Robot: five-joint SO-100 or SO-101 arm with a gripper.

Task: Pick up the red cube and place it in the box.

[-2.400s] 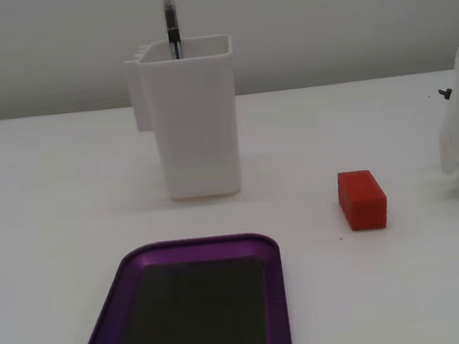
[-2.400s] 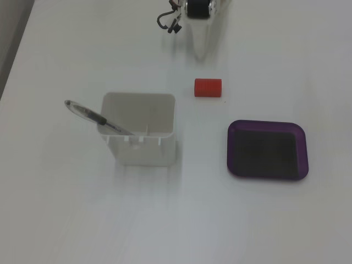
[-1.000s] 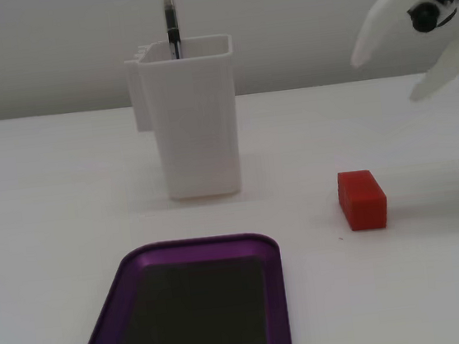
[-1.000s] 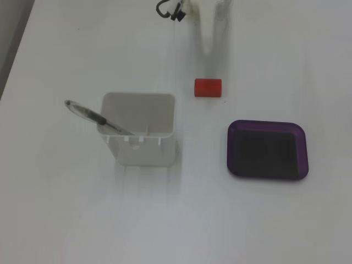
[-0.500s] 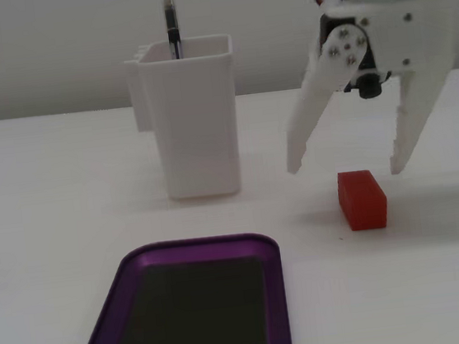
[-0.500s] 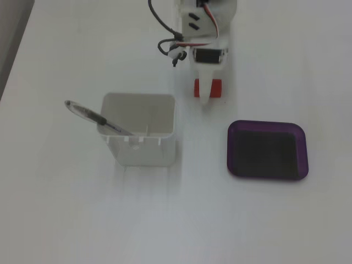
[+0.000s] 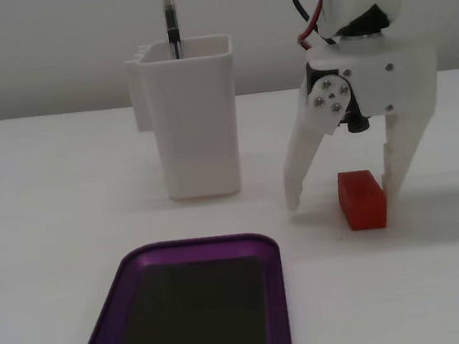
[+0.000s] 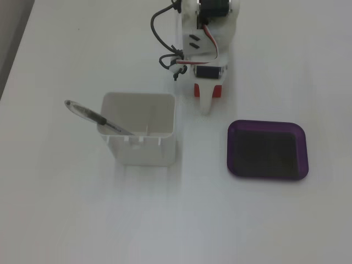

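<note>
The red cube (image 7: 362, 200) lies on the white table, right of the purple box (image 7: 196, 244). My white gripper (image 7: 343, 198) hangs open over the cube, one finger on each side of it and tips close to the table; the left finger stands well clear of the cube, the right one near its far end. From above, the gripper (image 8: 207, 92) covers most of the red cube (image 8: 218, 91), leaving only red edges showing. The box (image 8: 267, 124) has nothing on its dark floor and sits to the lower right of the cube in that view.
A tall white container (image 7: 195, 126) holding a pen (image 7: 170, 21) stands behind the box and left of the gripper. From above, the container (image 8: 140, 148) and pen (image 8: 93, 115) sit left of the cube. Black cables (image 8: 165, 55) loop off the arm.
The arm swung in from the edge of the views to above the cube, and over the last half second the open gripper dropped lower so its fingers straddle the cube.
</note>
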